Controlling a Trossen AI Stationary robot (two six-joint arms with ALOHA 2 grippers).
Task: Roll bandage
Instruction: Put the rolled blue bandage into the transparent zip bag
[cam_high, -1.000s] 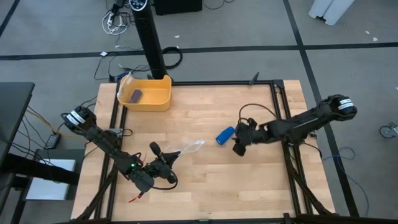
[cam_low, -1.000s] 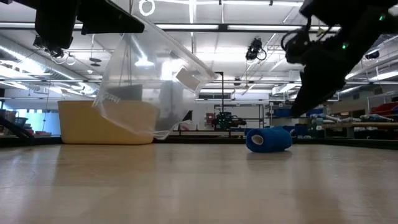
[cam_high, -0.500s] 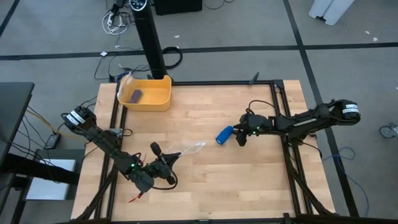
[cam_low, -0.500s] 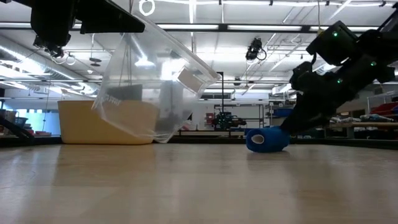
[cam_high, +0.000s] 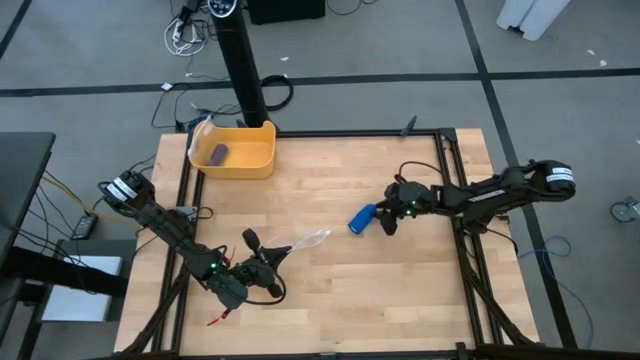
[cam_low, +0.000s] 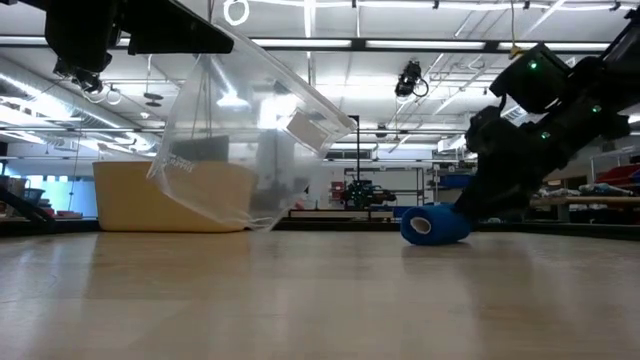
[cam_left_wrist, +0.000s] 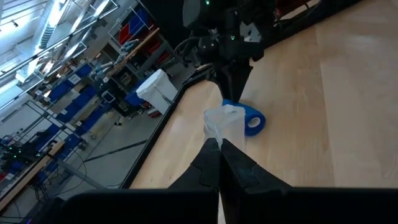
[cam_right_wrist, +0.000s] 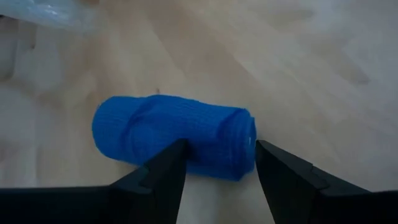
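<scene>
1. The bandage (cam_high: 363, 216) is already a compact blue roll lying on its side on the tabletop (cam_high: 400, 300), a little right of the middle.
2. The right end effector (cam_high: 386, 219) sits just beside the roll, on the side away from the left arm, low to the wood. In the right wrist view the roll (cam_right_wrist: 176, 137) lies straight ahead of its two dark fingers (cam_right_wrist: 163, 168), which stand wide apart with one end of the roll just in front of the gap between them.
3. The roll's long axis lies slantwise across the tabletop in the high view and runs across the finger gap, so the fingers look set to close on its nearer end rather than along its length.
4. From the low view the fingers seem to be touching or almost touching the roll (cam_low: 434, 224), though that angle does not settle it; nothing is gripped yet.
5. The right arm is clearly the nearer one. The left end effector (cam_high: 247, 238) is well apart, near the front left of the tabletop, pinched shut on a clear plastic bag (cam_high: 305, 238) that it holds up off the wood.
6. A yellow bin (cam_high: 262, 165) stands at the back left corner with a small dark block (cam_high: 218, 153) in it.
7. No brand, label or readable writing shows on the roll or the bin; the bag has a whitish label and some printed lettering.
</scene>
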